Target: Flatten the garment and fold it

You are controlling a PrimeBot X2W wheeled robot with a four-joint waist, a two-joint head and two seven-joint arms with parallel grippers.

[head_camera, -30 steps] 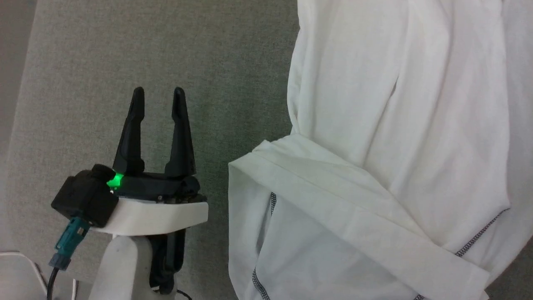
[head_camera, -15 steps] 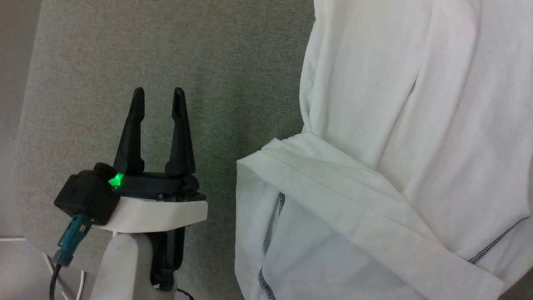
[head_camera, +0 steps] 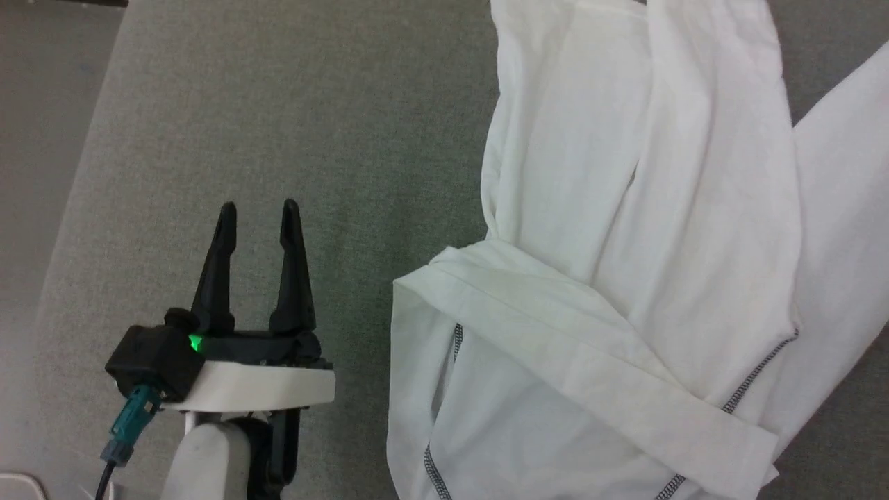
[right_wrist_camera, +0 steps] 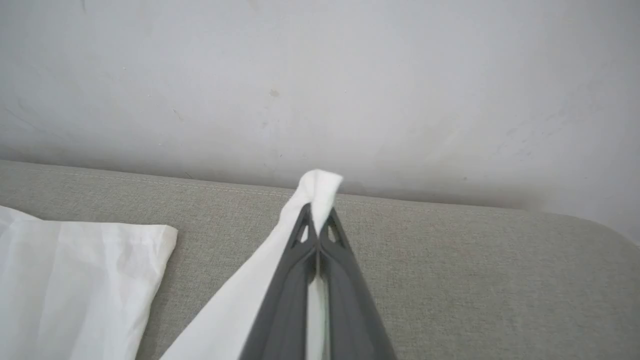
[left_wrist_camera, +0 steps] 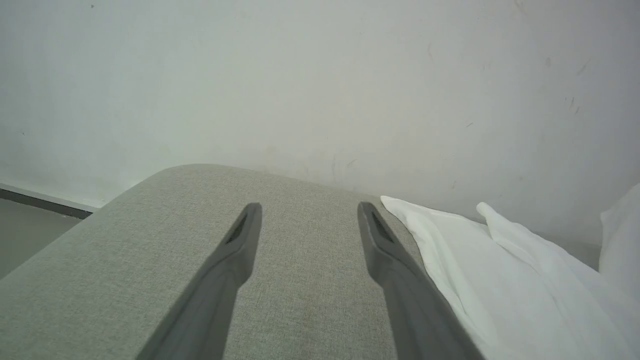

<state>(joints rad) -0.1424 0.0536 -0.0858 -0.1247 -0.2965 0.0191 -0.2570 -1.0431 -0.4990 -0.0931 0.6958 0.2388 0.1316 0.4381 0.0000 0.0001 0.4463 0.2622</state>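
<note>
Over the last second my right end effector (right_wrist_camera: 318, 210) has gone from wide to shut, and the head camera has swung, so I am not counting the rest of the shift as movement. In the right wrist view its two fingers are pressing together on a narrow fold of the garment (right_wrist_camera: 65, 270). A small tuft of white cloth is poking out past the tips, and a strip is trailing back under the fingers, close to the far edge of the worktop (right_wrist_camera: 475, 280) by the pale wall (right_wrist_camera: 320, 75).

The garment (head_camera: 569, 173) is lying across the right side of the worktop (head_camera: 278, 104), still rumpled. One band is folding diagonally over the near part, dark zigzag seams are showing, and one leg is angling away towards the right edge.

My left end effector (head_camera: 259, 205) is hovering over bare grey fabric towards the left edge, fingers wide apart and gripping nothing. The garment's edge (left_wrist_camera: 500, 260) is lying just beside its right finger.
</note>
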